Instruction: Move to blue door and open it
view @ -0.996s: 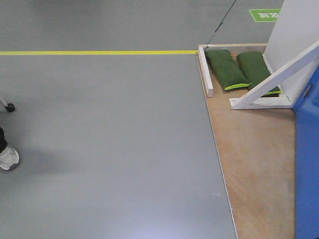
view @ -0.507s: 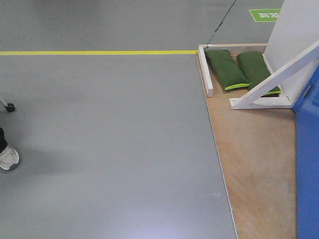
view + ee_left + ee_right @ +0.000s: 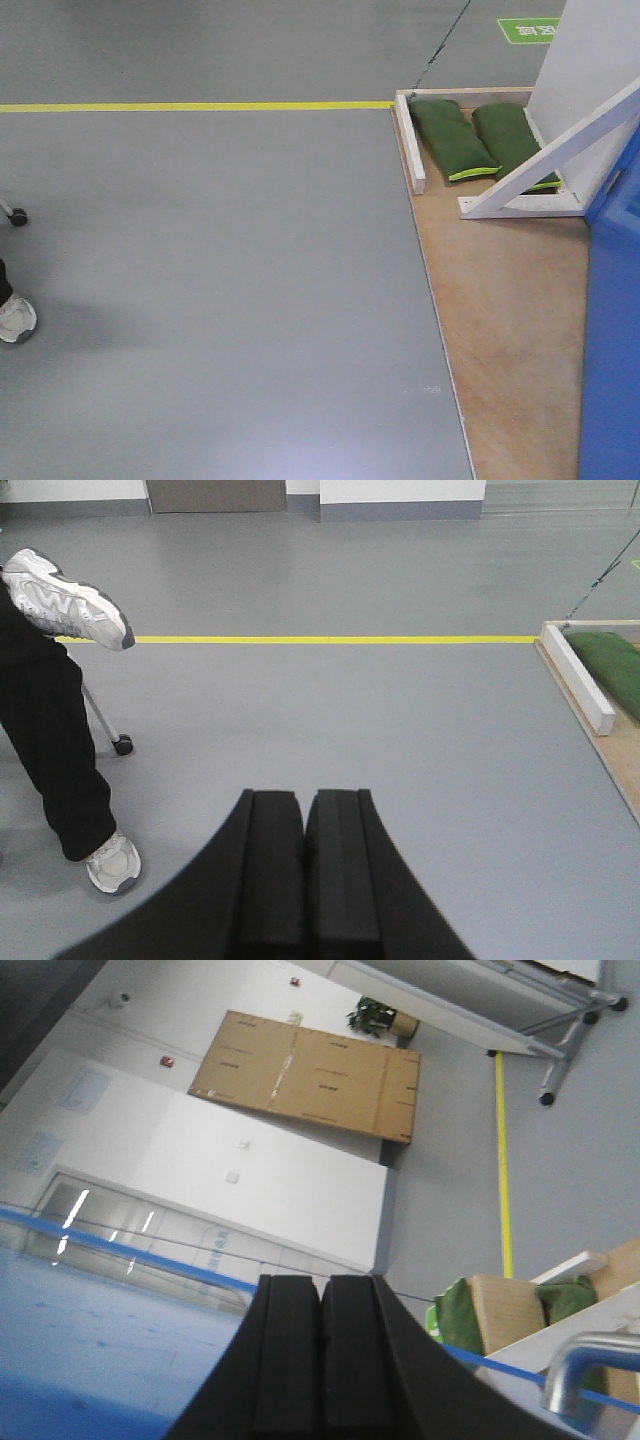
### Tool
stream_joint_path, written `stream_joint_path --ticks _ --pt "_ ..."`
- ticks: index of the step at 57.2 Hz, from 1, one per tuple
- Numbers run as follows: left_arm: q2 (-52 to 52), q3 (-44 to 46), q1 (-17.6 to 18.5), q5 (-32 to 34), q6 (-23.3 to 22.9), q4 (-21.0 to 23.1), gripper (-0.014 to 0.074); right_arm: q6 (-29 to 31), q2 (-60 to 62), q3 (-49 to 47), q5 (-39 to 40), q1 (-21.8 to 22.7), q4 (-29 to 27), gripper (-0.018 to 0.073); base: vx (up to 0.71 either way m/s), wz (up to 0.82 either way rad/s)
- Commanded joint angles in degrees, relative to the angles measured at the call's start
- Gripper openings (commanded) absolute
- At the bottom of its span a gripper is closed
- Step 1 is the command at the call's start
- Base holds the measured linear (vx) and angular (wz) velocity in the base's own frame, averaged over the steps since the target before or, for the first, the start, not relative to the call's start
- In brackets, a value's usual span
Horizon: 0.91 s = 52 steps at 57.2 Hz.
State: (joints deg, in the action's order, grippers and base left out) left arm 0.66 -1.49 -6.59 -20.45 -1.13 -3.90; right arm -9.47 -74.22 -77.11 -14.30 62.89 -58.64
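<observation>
**Opening the blue door**

The robot seems to be doing the opening part of the job, and the door is already starting to swing. The grey floor [image 3: 220, 280] is filling most of the front view. The blue door [image 3: 612, 330] is only peeking in as a strip at the right edge.

The door is standing on a wooden board [image 3: 510, 330]. The wheels should be taking care at its edge. A white slanted board [image 3: 550, 160] and two green sandbags [image 3: 455, 138] are lying at the far end of it, and bumping them could shake the door. A person's shoe [image 3: 15, 318] is showing at the far left, so swinging wide that way is risky.

The left pincer [image 3: 305, 810] is pressed together and holding nothing. It is pointing at open floor, and the door is not showing in its view.

The right pincer [image 3: 321, 1290] is also pressed together and holding nothing. The door's shiny blue face [image 3: 100, 1380] is lying close beside it. The steel lever handle [image 3: 590, 1365] is sitting near the pincer, off to one side and not touching. I think this pincer will be needing to spread before taking the handle.
</observation>
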Motion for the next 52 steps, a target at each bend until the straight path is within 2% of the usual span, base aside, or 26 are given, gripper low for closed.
stream_joint_path --ticks 1,13,16,28,37,52 --pt "0.71 1.52 0.36 4.61 -0.39 0.15 0.0073 1.21 4.85 -2.52 -12.02 -9.13 -2.99 0.0008 -0.01 -0.03" --pt "0.71 1.52 0.36 4.61 -0.39 0.15 0.0073 1.21 8.28 -2.52 -17.56 -25.24 -7.02 0.0008 -0.02 -0.07" --pt "0.71 1.52 0.36 4.61 -0.39 0.15 0.0073 1.21 8.82 -2.52 -18.71 -30.62 -8.06 0.0008 -0.03 -0.14" --pt "0.71 1.52 0.36 4.70 -0.39 0.15 0.0073 1.21 8.91 -2.52 -20.25 -42.94 -8.59 0.0008 -0.02 -0.16" --pt "0.71 1.52 0.36 4.62 -0.39 0.15 0.0073 1.28 8.78 -2.52 -23.06 -46.25 -8.59 0.0008 0.00 -0.06" --pt "0.71 1.52 0.36 4.61 -0.39 0.15 0.0073 1.28 8.58 -2.52 -24.72 -46.13 -8.58 0.0008 0.00 0.01"
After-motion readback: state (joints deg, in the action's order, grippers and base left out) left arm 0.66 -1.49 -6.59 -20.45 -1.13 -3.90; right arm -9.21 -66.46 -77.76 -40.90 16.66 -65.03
